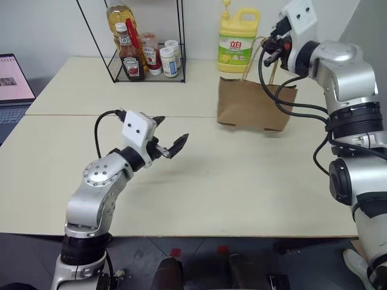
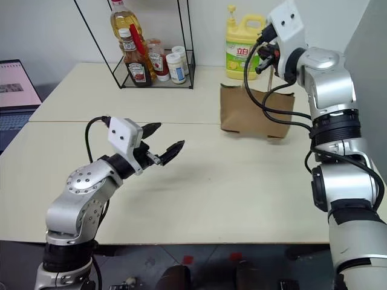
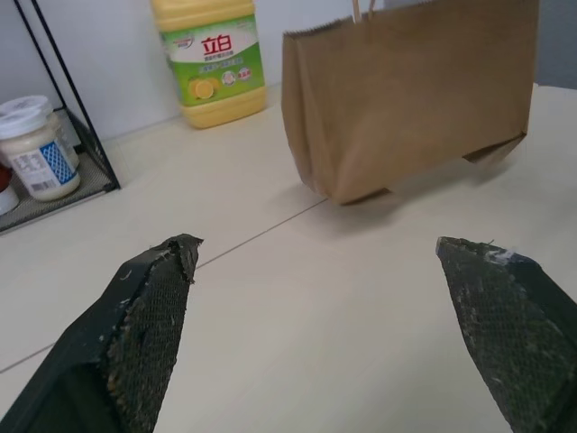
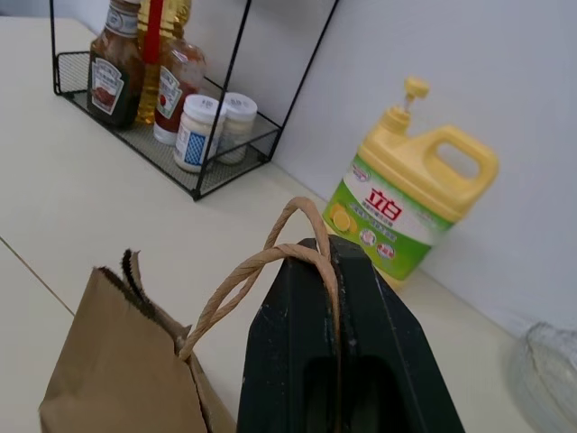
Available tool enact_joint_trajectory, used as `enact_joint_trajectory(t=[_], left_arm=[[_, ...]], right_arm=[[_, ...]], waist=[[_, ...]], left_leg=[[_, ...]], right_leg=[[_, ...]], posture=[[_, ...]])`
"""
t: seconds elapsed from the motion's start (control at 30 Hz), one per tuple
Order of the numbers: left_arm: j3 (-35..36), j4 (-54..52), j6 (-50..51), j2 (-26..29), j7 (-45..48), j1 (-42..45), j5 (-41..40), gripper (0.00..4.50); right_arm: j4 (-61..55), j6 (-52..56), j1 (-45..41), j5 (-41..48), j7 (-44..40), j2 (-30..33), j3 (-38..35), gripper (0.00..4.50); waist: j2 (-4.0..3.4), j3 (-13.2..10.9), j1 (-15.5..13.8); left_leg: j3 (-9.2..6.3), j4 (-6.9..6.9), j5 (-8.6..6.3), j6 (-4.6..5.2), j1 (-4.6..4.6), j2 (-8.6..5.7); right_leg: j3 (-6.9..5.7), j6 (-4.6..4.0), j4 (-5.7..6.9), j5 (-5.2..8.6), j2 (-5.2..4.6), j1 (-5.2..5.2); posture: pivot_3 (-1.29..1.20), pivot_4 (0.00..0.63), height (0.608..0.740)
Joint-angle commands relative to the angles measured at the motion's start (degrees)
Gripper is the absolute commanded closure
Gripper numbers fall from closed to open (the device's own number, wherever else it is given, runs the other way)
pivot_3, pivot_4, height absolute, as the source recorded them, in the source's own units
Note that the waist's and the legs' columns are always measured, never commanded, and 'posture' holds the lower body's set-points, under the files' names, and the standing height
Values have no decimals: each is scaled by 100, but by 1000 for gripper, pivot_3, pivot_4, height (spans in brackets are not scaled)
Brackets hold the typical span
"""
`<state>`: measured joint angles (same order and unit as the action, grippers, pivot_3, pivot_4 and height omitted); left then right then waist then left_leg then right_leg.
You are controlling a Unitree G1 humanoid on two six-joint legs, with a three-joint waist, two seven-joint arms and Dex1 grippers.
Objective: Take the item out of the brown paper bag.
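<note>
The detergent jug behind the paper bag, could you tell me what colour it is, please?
Yellow, with a green and white label; the detergent jug shows best in the right wrist view.

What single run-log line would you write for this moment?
right gripper: shut on bag handles | left gripper: open, off the table | brown paper bag: partly lifted | item: unseen

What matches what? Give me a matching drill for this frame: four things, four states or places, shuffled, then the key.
Things:
1. right gripper
2. left gripper
3. yellow jug
4. paper bag

States or places:
A. open, hanging over bare table
B. hanging by its handles, one bottom edge off the table
C. shut on the bag's handles
D. standing behind the bag, near the wall

Pairs: 1-C, 2-A, 3-D, 4-B
</note>
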<state>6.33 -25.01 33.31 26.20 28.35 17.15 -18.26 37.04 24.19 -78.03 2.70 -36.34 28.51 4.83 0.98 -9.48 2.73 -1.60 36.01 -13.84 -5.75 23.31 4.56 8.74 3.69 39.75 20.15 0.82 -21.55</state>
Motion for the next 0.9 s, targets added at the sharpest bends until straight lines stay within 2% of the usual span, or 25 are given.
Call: enact_joint_trajectory(t=[0.03,0.33,0.53,0.9], left_arm=[[304,-376,-82,32,-128,-237,-103,0],[717,-712,-106,130,-143,-1042,-251,0],[753,-1022,-116,104,-180,-1539,-334,0],[581,-1058,-138,60,-231,-1555,-275,0]], right_arm=[[-175,-191,-404,-31,-33,-189,-14,4474],[-25,-254,-655,-108,35,-1072,136,4474],[87,-252,-745,-114,104,-1566,171,4474],[301,-604,-692,-346,188,-1927,390,4474]], waist=[[0,0,25],[-3,-2,68],[-4,-3,86],[-3,-3,88]], left_leg=[[0,0,0,0,0,0],[0,1,2,-4,10,1],[-1,1,1,-2,12,2],[-5,2,0,-1,15,1]], right_leg=[[1,0,1,0,0,0],[-2,-1,16,0,-1,-19],[-5,-2,21,0,-1,-22],[-9,-2,21,0,-1,-23]], posture=[[0,150,740],[0,150,740],[0,150,740],[0,150,740]])
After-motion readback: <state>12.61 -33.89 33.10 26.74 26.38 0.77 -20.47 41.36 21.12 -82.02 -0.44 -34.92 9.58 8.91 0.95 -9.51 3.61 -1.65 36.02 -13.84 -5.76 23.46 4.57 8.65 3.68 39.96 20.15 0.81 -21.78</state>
